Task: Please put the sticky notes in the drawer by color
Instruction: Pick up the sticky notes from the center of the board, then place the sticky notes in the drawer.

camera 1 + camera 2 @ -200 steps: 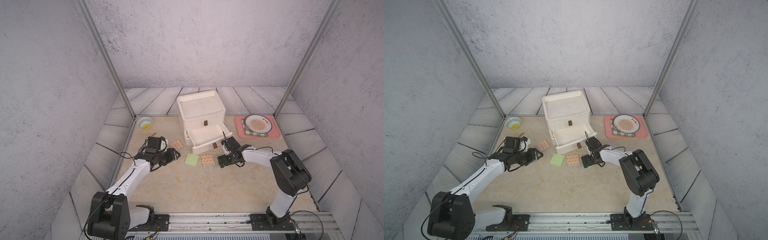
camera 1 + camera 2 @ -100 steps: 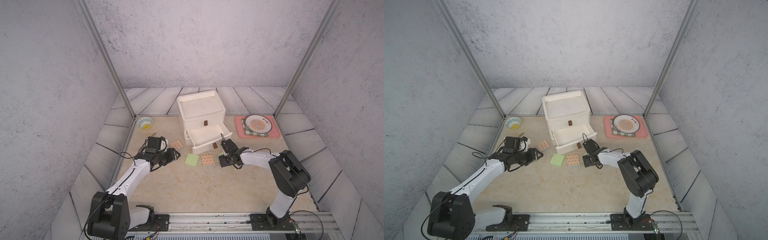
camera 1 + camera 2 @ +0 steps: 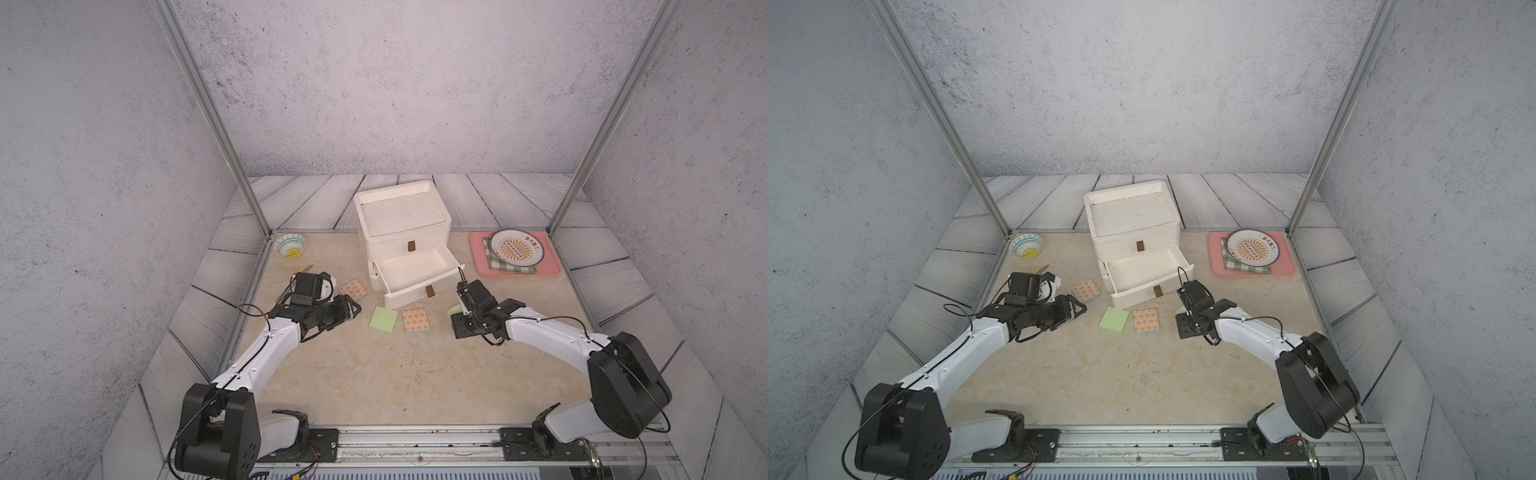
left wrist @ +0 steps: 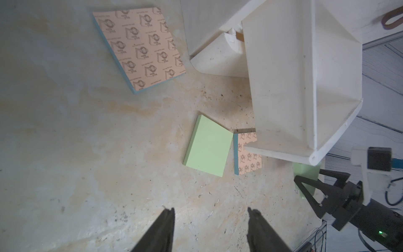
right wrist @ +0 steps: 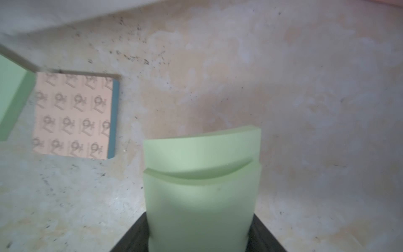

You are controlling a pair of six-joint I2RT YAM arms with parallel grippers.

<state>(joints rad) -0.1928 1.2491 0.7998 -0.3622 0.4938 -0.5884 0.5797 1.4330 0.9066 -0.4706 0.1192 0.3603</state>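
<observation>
Nearest the camera, both arms rise from a rail at the tabletop's (image 3: pixel 374 374) front edge and reach forward. The left gripper (image 4: pixel 210 210) is over bare tabletop, its jaws moderately apart with nothing between them. The right gripper (image 5: pixel 199 218) is closed on a green pad (image 5: pixel 201 174), squeezing it by two opposite edges so that it bows. Its top sheets have slipped a little from the rest. This pad is just off the front right corner of the open drawer (image 3: pixel 415 270). I cannot tell whether it is clear of the tabletop.

Between the two grippers, a second green pad (image 3: pixel 383 319) lies flat. An orange pad (image 3: pixel 415 320) lies just beside it, on the right gripper's side. In the left wrist view the drawer's front overhangs part of that orange pad. Another orange pad (image 3: pixel 353 289) lies just beyond the left gripper, near the chest's (image 3: pixel 403 232) left side. Both orange pads have pale blue edges and a repeated brown logo with tiny lettering, too small to read.

The white chest stands beyond them. Its middle drawer is pulled out and its top drawer is shut, each with a brown tab handle.

Farther right, a pink tray (image 3: pixel 552 266) carries a green checked cloth (image 3: pixel 498 266) under a plate (image 3: pixel 515 247). The plate has an orange sunburst and red characters on its rim that I cannot read. Far left sits a patterned bowl (image 3: pixel 289 245).
</observation>
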